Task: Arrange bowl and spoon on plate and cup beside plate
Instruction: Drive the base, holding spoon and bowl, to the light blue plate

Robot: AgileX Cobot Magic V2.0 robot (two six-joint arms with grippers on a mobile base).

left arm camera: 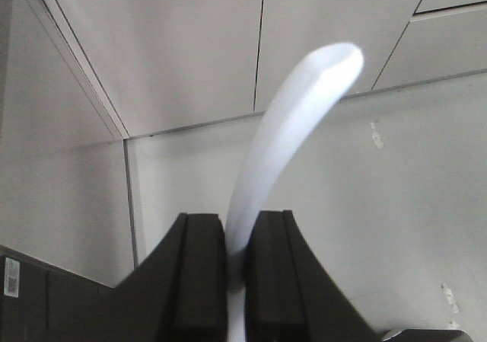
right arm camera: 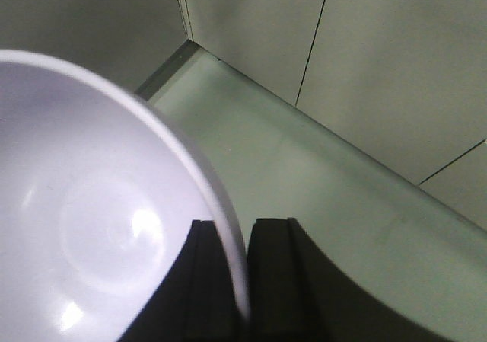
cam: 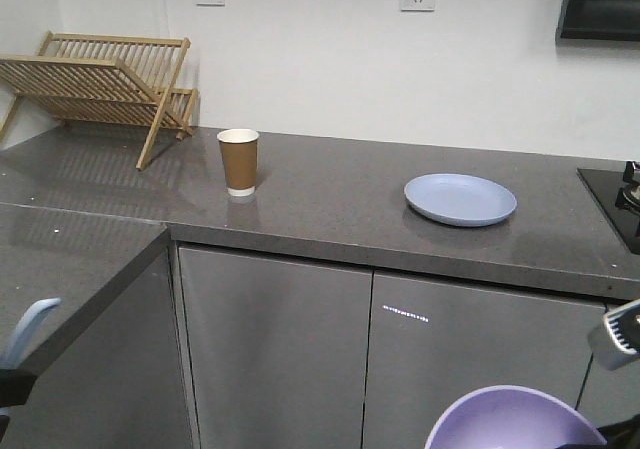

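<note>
**Bowl and spoon in hand, nothing yet on the plate**

The pale blue plate (cam: 460,200) lies bare on the grey countertop (cam: 340,194), so none of the arranging is done.

The lavender bowl (right arm camera: 91,205) is in the air, well below and in front of the plate, at the level of the cabinet doors (cam: 280,359). The right gripper (right arm camera: 242,239) is clamped on its rim, one finger inside the wall and one outside.

The pale blue spoon (left arm camera: 293,136) is also off the counter, low and far to the left of the plate. The left gripper (left arm camera: 240,228) pinches it tightly, and the curved handle sticks out beyond the fingers. The scoop is out of view.

The brown paper cup (cam: 238,162) stands upright on the counter, well apart from the plate on its left. It is nearer the wooden dish rack (cam: 100,79) than the plate.

By my reading, the pick-ups of bowl and spoon are finished and all three placements remain:
- The bowl has to be raised and set on the plate.
- The spoon has to join the bowl there.
- The cup has to be brought just beside the plate.

With both grippers full, the cup will likely have to wait until one of them has let go.
</note>
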